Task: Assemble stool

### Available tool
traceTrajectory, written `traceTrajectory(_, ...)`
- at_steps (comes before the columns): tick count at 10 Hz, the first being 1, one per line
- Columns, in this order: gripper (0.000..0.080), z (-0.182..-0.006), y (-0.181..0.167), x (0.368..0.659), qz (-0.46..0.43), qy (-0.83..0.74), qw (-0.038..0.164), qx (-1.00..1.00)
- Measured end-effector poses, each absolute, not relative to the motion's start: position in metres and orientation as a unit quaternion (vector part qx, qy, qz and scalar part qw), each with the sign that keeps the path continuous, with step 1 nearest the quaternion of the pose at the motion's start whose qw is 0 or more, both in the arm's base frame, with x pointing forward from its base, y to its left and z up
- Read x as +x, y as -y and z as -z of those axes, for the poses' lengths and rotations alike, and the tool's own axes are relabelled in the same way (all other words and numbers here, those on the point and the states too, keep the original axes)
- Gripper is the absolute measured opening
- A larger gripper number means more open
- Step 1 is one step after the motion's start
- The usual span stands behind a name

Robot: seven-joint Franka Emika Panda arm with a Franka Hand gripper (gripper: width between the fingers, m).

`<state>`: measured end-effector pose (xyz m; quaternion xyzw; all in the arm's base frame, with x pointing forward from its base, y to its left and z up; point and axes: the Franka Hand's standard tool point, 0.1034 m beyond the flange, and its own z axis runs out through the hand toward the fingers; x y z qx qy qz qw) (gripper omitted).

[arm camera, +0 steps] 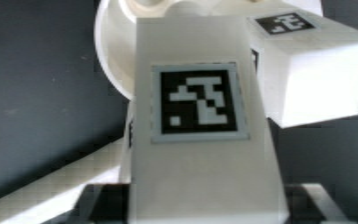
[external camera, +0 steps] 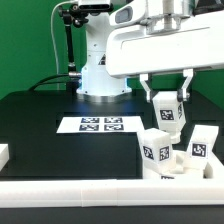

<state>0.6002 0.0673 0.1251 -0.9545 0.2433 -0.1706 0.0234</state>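
Observation:
My gripper [external camera: 167, 95] is shut on a white block leg [external camera: 167, 109] with a marker tag and holds it in the air above the stool. Two more tagged legs [external camera: 157, 148] [external camera: 200, 143] stand upright on the round white seat [external camera: 176, 168] at the exterior view's right front. In the wrist view the held leg [arm camera: 197, 110] fills the middle, tag facing the camera, between my dark fingers [arm camera: 105, 203]. Behind it show the seat's curved edge [arm camera: 115, 55] and another leg [arm camera: 314, 75].
The marker board [external camera: 100, 124] lies flat mid-table in front of the robot base [external camera: 100, 75]. A long white rim bar [external camera: 90, 192] runs along the front edge, and another white piece [external camera: 4, 154] sits at the exterior view's left.

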Motion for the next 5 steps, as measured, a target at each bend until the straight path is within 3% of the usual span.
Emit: traceTrajectory(5, 0.034, -0.1233, -0.063, 0.5995, 0.169, -0.23, 0.018, -0.958)
